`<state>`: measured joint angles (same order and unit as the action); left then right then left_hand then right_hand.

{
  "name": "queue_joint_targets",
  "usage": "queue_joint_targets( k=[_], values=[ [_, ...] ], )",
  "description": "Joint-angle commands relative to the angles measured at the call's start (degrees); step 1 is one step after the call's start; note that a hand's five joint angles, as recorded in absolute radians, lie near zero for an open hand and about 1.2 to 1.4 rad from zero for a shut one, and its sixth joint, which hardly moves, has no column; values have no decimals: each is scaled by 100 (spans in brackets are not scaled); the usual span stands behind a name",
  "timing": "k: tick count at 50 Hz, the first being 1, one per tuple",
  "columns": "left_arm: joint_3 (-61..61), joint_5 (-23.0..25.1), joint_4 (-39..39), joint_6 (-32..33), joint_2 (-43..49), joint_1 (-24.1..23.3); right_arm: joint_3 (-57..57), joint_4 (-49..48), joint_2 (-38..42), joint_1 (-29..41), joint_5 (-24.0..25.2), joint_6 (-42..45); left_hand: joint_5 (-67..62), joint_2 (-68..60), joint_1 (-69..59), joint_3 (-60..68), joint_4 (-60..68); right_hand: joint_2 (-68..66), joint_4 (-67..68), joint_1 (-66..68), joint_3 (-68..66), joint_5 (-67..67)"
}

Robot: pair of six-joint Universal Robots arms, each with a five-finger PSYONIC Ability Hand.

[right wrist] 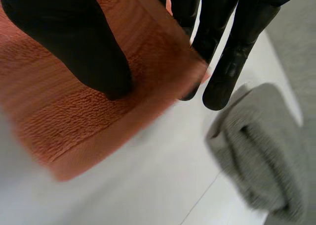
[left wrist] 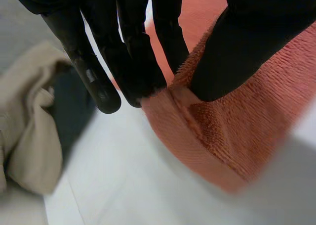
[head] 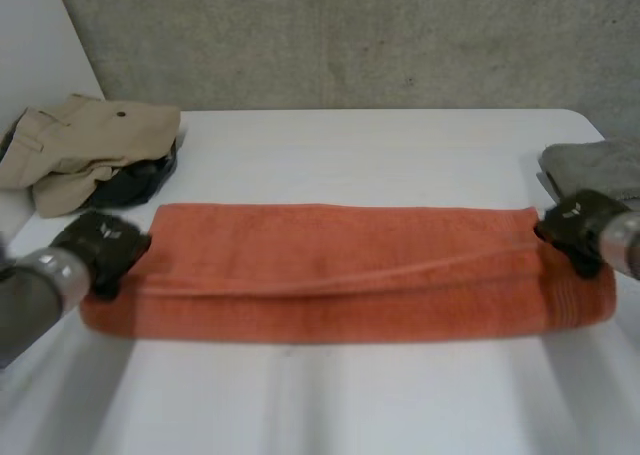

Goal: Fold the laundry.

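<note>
A long orange terry towel (head: 350,270), doubled lengthwise, lies across the middle of the white table (head: 350,145). The left hand (head: 100,247) pinches the towel's left end and the right hand (head: 575,230) its right end. Each has its thumb on top and straight fingers (left wrist: 98,76) behind the edge, probably so the long edges can be brought together. Off the towel's left end sits a crumpled beige garment (head: 90,145) — and just past its right end, a grey knitted cloth (head: 595,165). Open room lies in front of and behind the towel — its ends are crowded.
</note>
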<state>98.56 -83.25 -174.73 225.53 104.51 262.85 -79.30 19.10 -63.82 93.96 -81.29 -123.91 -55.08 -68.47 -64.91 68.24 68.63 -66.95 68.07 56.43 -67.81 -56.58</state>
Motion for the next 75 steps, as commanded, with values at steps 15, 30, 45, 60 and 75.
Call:
queue_joint_targets(
  k=[15, 30, 45, 60, 75],
  values=[
    [-4282, -1421, -1388, -528, 3637, -955, 2409, -2060, 2495, 641, -931, 156, -1492, -1153, -1509, 1176, 1137, -1305, 1193, 2357, -1219, -1342],
    [-3854, -1378, -2056, -378, 3419, -1289, 2377, -2692, 2323, 870, -1143, -237, 5508, 5847, 5491, -5824, -5863, 5695, -5807, -4643, 5781, 5658],
    [-1463, -1343, -2364, -905, 1442, -1509, -32, -1481, -157, 141, 105, -2181, 5508, 5847, 5491, -5824, -5863, 5695, -5807, -4643, 5781, 5658],
    [-891, -1255, -2364, -1424, 1291, -1579, -991, -2235, 528, -317, 316, -2076, 5508, 5847, 5491, -5824, -5863, 3587, -3698, -2535, 3672, 3549],
    [-786, -1255, -2364, -1424, 1204, -1562, -1017, -2824, 538, -852, 307, -1874, 5508, 5847, 5491, -5824, -5863, -1305, 1193, 2357, -1219, -1342]
  ],
)
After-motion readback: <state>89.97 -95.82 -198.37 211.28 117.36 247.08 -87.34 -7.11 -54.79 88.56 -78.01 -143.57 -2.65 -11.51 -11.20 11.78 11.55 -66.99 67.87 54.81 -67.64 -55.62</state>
